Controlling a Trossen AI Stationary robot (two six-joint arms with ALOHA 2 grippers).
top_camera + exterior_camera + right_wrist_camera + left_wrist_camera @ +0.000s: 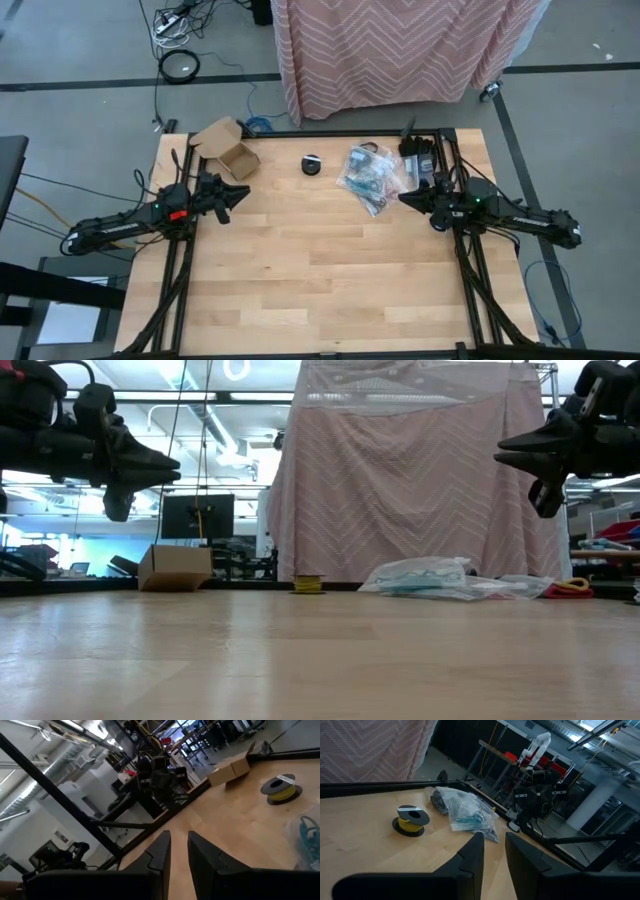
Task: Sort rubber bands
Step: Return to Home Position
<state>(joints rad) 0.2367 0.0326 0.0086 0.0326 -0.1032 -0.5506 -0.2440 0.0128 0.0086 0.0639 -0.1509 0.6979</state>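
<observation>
Looks like the rubber bands (472, 818) are all bagged, so left gripper (243, 192) and right gripper (403, 197) hover aside, jaws apart, empty.

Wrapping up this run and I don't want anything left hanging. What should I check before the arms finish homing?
1. The left gripper is empty: ok, fingers slightly apart, nothing between them.
2. The right gripper is empty: ok, same.
3. Both arms are off the table: ok, the low view shows them raised above it.
4. The rubber bands are bagged: teal ones show inside the clear bags; other colours, cannot tell.
5. The bags are zipped shut: cannot tell.
</observation>
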